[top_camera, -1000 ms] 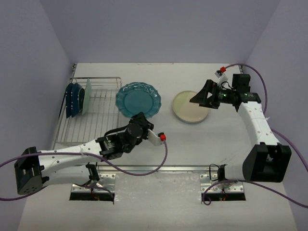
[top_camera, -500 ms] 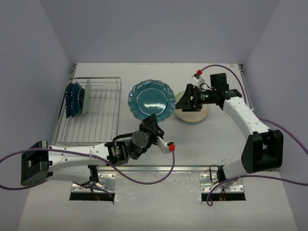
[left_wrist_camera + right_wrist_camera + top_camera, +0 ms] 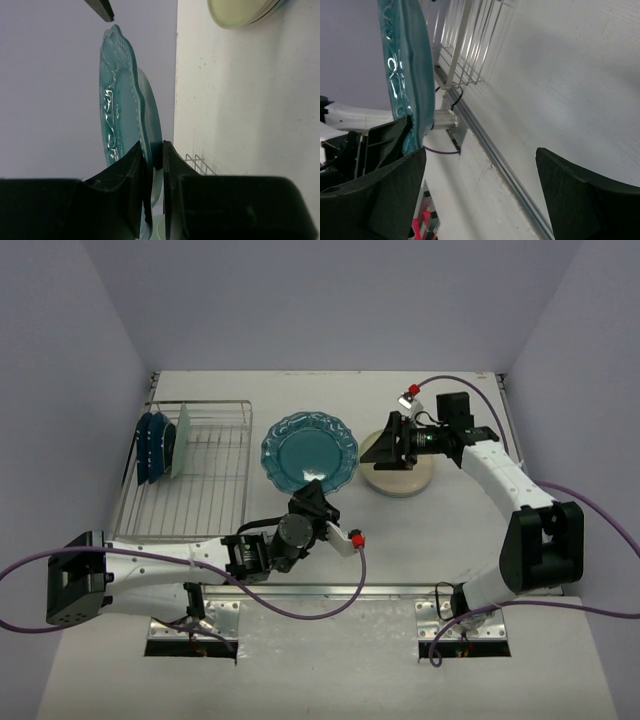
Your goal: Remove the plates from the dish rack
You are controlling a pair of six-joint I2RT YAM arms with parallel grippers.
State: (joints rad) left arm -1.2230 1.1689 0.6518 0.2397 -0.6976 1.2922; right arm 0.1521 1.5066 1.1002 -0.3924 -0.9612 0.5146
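Observation:
The teal scalloped plate (image 3: 309,452) is held roughly level over the table, right of the dish rack (image 3: 200,502). My left gripper (image 3: 313,487) is shut on its near rim; the left wrist view shows the fingers (image 3: 131,170) clamped on the plate (image 3: 120,100). My right gripper (image 3: 378,444) is open beside the plate's right edge, above the cream plate (image 3: 405,480) lying flat. In the right wrist view the teal plate (image 3: 402,60) is by the left finger (image 3: 385,195). Dark navy plates (image 3: 152,448) and a pale blue plate (image 3: 183,440) stand in the rack's far left.
The rack's wire bars show in the right wrist view (image 3: 470,40) and its corner shows in the left wrist view (image 3: 197,162). The cream plate also shows in the left wrist view (image 3: 240,12). A metal rail (image 3: 330,590) runs along the table's near edge. Purple walls enclose the table.
My left arm has carried the teal plate right, away from the rack, then eased it back slightly left. My right gripper has swung left over the cream plate, up to the teal plate's edge.

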